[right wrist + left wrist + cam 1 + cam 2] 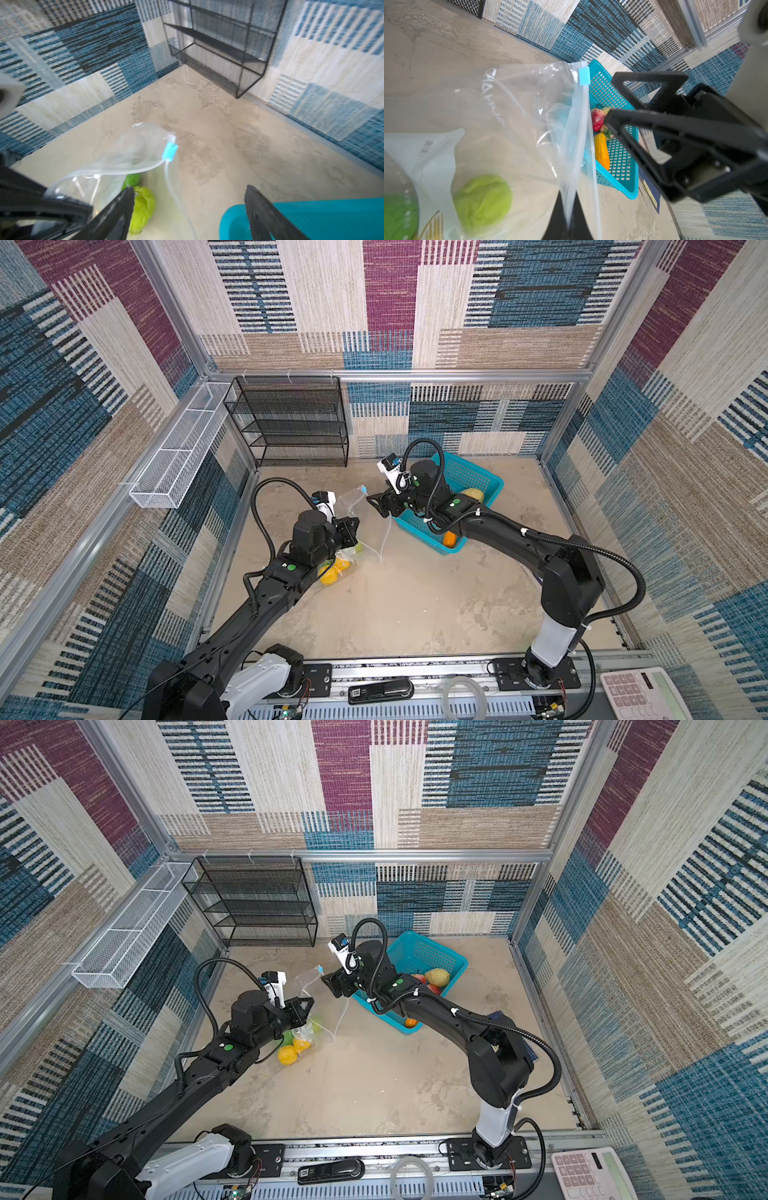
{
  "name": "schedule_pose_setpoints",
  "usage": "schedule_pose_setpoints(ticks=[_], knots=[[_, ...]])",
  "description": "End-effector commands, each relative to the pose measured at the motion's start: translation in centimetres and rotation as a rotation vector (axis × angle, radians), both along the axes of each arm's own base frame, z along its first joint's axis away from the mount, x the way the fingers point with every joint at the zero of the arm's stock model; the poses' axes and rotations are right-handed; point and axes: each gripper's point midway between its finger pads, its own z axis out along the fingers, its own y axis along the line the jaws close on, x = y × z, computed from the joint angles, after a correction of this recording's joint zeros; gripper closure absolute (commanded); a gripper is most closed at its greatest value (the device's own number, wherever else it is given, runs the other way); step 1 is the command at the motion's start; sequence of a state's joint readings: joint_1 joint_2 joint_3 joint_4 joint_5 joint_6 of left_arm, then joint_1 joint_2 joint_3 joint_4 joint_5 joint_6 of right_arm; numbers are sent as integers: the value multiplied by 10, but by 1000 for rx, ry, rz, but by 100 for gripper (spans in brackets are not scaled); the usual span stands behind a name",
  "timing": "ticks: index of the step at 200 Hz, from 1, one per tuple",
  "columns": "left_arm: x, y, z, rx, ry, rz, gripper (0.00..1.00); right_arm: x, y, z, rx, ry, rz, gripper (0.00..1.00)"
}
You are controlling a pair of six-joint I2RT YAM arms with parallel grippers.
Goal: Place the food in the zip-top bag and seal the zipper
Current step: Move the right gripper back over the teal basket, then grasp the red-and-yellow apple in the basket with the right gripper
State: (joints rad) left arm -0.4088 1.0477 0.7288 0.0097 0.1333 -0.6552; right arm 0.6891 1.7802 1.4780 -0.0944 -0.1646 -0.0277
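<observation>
Your left claw [568, 204] clamps only the zip-top bag [517, 99] rim; right claw [189, 188] spread, empty. Film may slip, collapsing the mouth.

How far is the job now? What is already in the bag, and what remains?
Done: green pieces and yellow pieces lie inside the zip-top bag. In hand: the left gripper is shut on the bag's rim; the right gripper is open and empty beside it. Left: a red piece, an orange piece and a pale piece wait in the turquoise basket, and the zipper is unsealed, its slider at one end.
</observation>
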Motion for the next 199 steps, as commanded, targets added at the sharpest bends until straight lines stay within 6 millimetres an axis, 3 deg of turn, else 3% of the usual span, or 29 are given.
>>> schedule_pose_setpoints(ticks=[1,39,72,96,118,144,199], knots=[[1,3,1,4,-12,15,100,26,-36,2,-52,-8,-160,14],[1,2,0,6,-14,14,100,64,-112,-16,-75,100,-355,14],[4,1,-1,12,-14,9,100,86,-176,-54,-133,204,-518,14],[5,0,-2,20,-7,6,100,93,-210,-84,-152,290,-595,13],[6,0,-3,22,-3,4,100,94,-225,-110,-149,351,-626,13],[6,-1,-1,22,-9,4,100,97,-229,-135,-182,402,-642,14],[6,0,-3,22,-3,6,100,104,-239,-164,-244,433,-705,15]])
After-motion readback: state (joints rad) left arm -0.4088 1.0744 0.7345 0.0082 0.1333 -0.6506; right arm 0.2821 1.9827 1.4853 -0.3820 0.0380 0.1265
